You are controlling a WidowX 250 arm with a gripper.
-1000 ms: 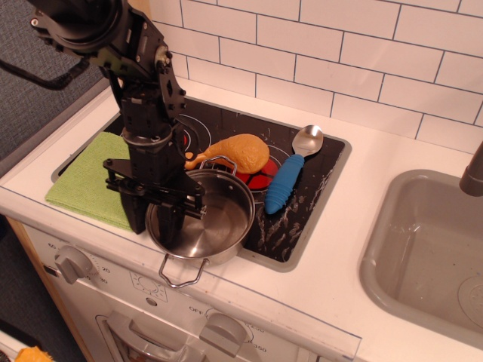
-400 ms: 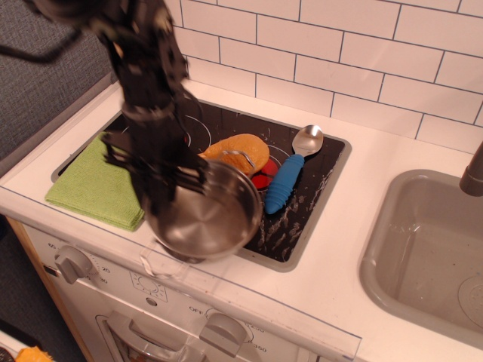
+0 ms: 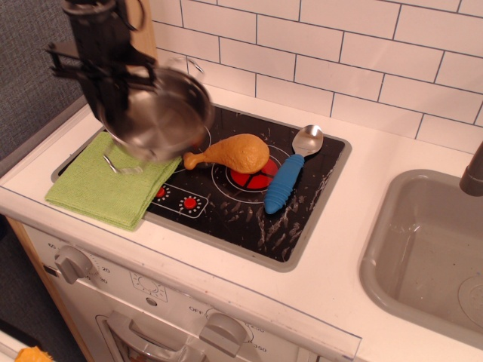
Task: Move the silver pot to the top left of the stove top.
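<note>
The silver pot (image 3: pixel 162 113) hangs tilted in the air above the left part of the black stove top (image 3: pixel 302 204), over its far left burner and the green cloth's edge. My gripper (image 3: pixel 109 90) is shut on the pot's left rim and holds it up; the fingertips are partly hidden behind the pot. One wire handle hangs below the pot, the other sticks up at the back. The image of the pot is motion-blurred.
A green cloth (image 3: pixel 98 185) covers the stove's left side. An orange chicken leg (image 3: pixel 230 153) lies mid-stove beside a red burner mark. A silver spoon with a blue handle (image 3: pixel 290 177) lies to the right. A grey sink (image 3: pixel 430 249) is at right. A tiled wall stands behind.
The pot has been lifted off the stove's front edge and carried up and to the back left. The gripper moved with it. The front burner marks now show.
</note>
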